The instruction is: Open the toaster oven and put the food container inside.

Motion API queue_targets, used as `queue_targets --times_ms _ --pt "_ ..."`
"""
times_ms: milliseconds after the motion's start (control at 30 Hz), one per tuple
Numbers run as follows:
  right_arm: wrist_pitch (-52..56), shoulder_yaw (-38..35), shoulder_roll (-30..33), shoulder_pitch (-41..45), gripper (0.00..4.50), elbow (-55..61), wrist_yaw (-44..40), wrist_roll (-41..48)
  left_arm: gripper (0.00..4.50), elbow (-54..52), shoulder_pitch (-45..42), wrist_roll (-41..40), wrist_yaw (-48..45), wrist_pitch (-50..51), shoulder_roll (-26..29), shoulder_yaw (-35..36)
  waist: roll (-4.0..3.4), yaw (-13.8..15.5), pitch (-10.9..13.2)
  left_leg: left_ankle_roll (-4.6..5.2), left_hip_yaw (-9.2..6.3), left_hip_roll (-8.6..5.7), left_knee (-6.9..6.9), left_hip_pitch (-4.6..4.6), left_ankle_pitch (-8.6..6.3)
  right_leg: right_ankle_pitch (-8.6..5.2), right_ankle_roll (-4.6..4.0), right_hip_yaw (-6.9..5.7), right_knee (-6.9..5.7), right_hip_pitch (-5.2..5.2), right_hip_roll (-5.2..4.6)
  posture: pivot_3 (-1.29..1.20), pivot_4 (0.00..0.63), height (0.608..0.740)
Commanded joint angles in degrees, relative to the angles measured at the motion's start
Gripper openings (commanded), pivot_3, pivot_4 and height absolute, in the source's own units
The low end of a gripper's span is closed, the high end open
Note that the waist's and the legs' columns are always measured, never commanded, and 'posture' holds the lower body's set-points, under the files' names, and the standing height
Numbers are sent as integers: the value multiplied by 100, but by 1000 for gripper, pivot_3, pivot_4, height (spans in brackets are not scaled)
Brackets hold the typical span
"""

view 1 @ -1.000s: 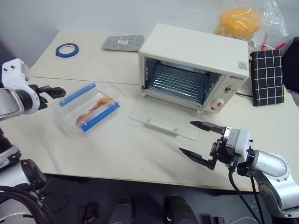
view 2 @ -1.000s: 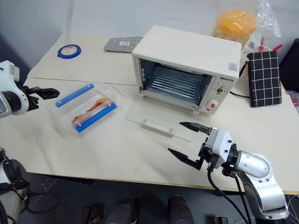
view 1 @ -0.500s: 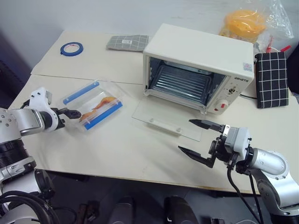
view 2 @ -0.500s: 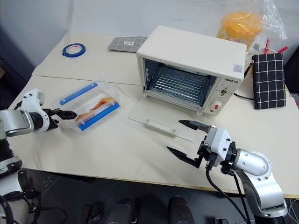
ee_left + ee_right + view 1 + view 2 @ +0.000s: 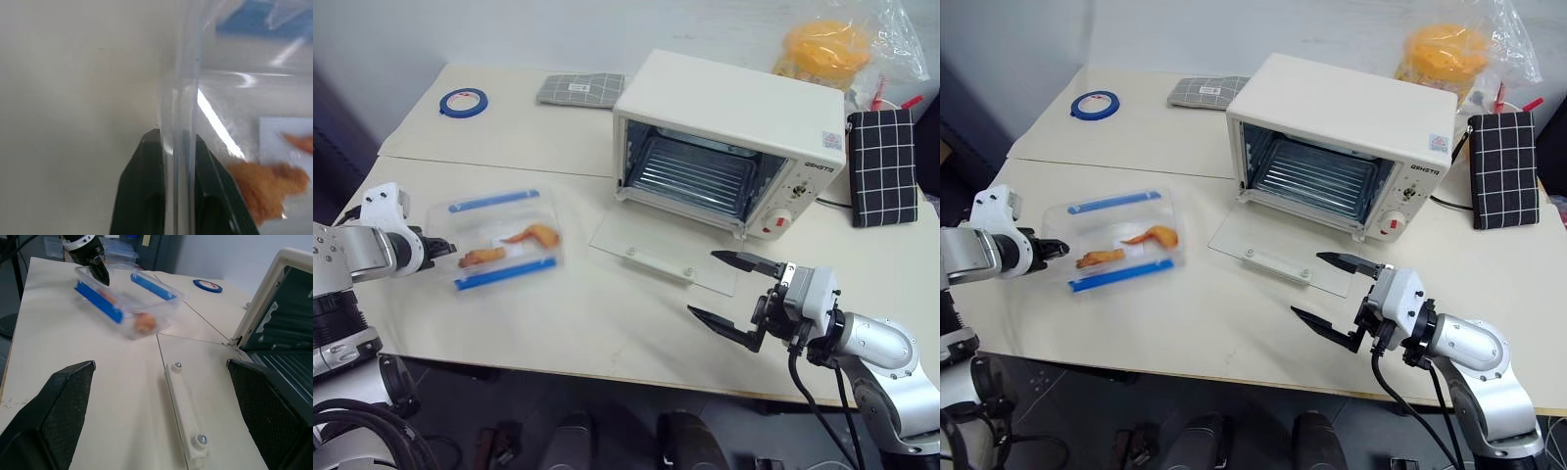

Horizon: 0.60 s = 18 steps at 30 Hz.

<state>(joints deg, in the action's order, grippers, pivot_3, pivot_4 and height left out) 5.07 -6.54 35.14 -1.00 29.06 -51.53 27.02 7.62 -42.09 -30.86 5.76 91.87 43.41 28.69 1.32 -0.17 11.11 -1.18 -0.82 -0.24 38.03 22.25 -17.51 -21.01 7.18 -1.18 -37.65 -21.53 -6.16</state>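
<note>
Food container [image 5: 496, 242] | light, thin-walled, slippery, judged flexible | rim edge is pinched by closed left gripper [image 5: 172, 142] | right gripper [image 5: 732, 291] is held wide open, empty

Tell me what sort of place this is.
Probably a lab or workshop bench staged as a kitchen: a toaster oven and food container on a plain table, beside a roll of blue tape.

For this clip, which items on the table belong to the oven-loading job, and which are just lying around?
Job items:
toaster oven, door already down
food container, its edge pinched by the left gripper

Lying about:
blue tape roll
grey checked cloth
black checked cloth
bagged orange item
</note>
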Motion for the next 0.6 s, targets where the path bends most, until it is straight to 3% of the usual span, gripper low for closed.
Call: queue_targets --times_ms 33,133,267,367,467,600 --pt "8 -138 62 -23 4500 192 54 103 42 91 -280 168 -327 -197 229 152 0 7 0 0 -1 0 0 0 0 0 0 -1 0 0 0 0 150 740" --pt "51 -247 113 -26 4500 178 63 138 42 407 -457 213 -805 -570 568 -14 3 0 1 0 0 0 0 1 0 0 0 0 1 -1 2 0 150 740" --pt "124 -548 216 -105 4500 175 140 171 42 537 -759 -17 -2086 -917 1222 -879 5 2 3 0 1 2 -3 2 0 0 0 0 3 -2 6 0 150 740" --pt "167 -873 280 -329 4500 255 216 191 42 419 -1109 -193 -2937 -952 1397 -1555 6 64 2 1 1 -3 -2 4 0 0 0 -1 5 0 1 0 150 740" --pt "159 -1215 272 -745 4500 392 343 172 42 271 -1565 -261 -3410 -916 1141 -2231 6 116 2 7 3 -7 -1 6 -3 0 0 2 12 4 -1 0 150 740" --pt "99 -1455 115 -1345 4500 615 554 91 42 284 -2114 -136 -3577 -988 319 -2953 7 168 2 10 -1 -7 4 15 -1 0 0 1 13 4 2 0 150 740"
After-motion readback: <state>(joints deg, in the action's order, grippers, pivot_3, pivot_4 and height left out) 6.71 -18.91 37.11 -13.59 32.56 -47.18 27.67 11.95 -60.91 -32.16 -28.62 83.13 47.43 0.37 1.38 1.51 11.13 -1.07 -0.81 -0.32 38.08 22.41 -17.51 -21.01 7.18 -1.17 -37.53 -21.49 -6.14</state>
